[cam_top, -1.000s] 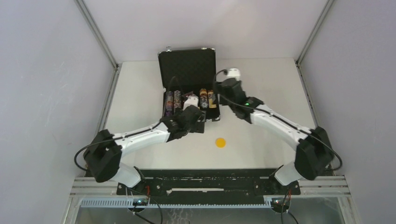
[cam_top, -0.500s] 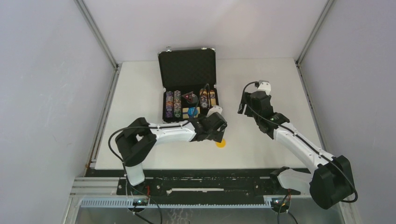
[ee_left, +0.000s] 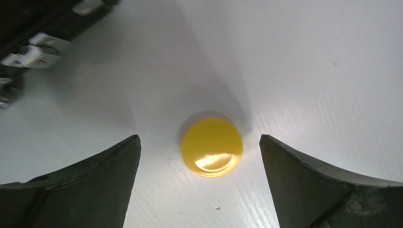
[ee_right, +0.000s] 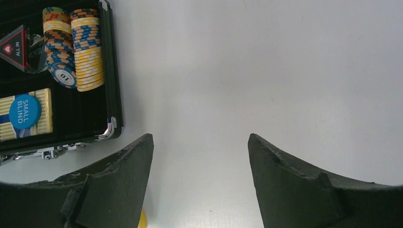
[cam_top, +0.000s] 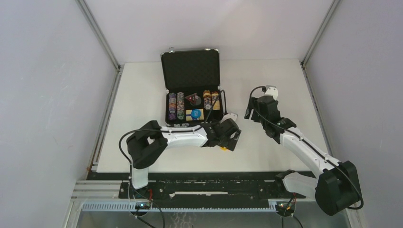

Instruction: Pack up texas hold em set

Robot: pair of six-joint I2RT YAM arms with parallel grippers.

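Note:
The black silver-edged briefcase (cam_top: 190, 71) stands open at the back. Its base holds rows of poker chips (cam_top: 177, 105), the red-black triangular token (cam_top: 193, 99) and the yellow-blue card box (cam_top: 202, 114) with the blue disc (cam_top: 196, 114) on it. The yellow disc (ee_left: 212, 147) lies flat on the table in front of the case. My left gripper (ee_left: 199, 138) is open, low over it, a finger on each side, not touching. My right gripper (ee_right: 200, 136) is open and empty over bare table right of the case (ee_right: 111, 85). I see no white disc.
In the right wrist view the chips (ee_right: 85, 52), token (ee_right: 16, 47) and blue "SMALL BLIND" disc (ee_right: 24, 111) show inside the case. Grey walls and metal posts enclose the white table (cam_top: 285, 76). The arms' bases sit at the near edge.
My left gripper has moved right, from the front of the case to over the yellow disc. My right gripper has pulled away from the case to the right.

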